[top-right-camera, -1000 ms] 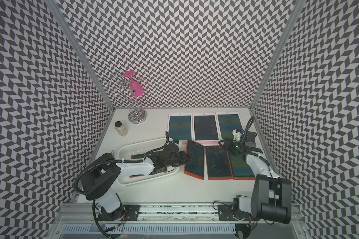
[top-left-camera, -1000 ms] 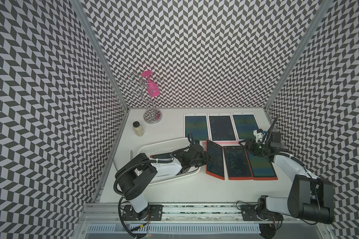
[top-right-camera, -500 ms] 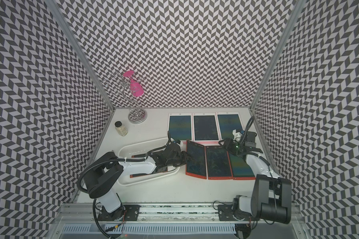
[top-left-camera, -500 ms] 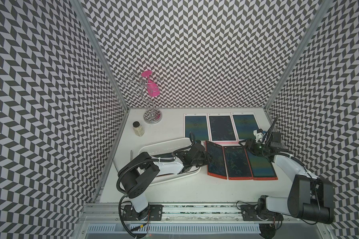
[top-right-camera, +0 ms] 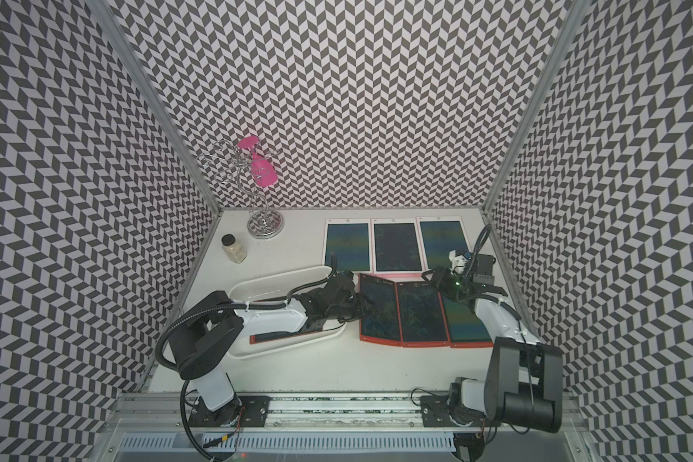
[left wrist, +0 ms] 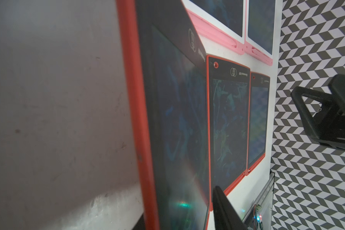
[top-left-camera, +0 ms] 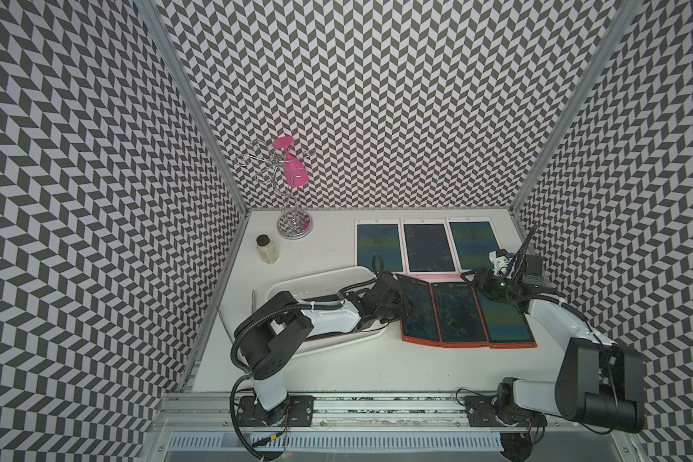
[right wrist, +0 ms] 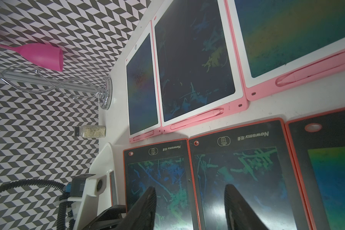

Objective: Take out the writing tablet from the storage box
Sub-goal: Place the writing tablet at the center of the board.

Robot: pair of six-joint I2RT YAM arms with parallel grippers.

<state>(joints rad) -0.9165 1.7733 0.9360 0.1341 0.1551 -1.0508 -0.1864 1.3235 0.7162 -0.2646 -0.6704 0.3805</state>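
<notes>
Lowered since a second earlier, when it stood tipped up on its long edge, the red-framed writing tablet (top-left-camera: pixel 417 310) was still tilted, its box-side edge raised off the white worktop (top-left-camera: pixel 337 372). It rested just beside the right end of the shallow white plastic storage box (top-left-camera: pixel 313 281) and edge to edge with two more red-framed tablets (top-left-camera: pixel 459 314). The left tool (top-left-camera: pixel 396 316) sat at the tablet's box-side edge. In the left wrist view one black finger (left wrist: pixel 224 209) showed over the screen, the jaws parted rather than clamped, though contact with the tablet could not be made out. Under the left arm (top-left-camera: pixel 329 318), a second red-edged tablet (top-right-camera: pixel 285 335) lay inside the box. The right tool (right wrist: pixel 189 188) hovered, fingers spread and empty, above the near row. Three pink-and-white tablets (top-left-camera: pixel 427 248) lined the far side. A small black-capped glass jar (top-left-camera: pixel 267 253) and a chrome wire stand (top-left-camera: pixel 294 228) carrying a pink goblet (top-left-camera: pixel 295 180) stood toward the far left corner.
</notes>
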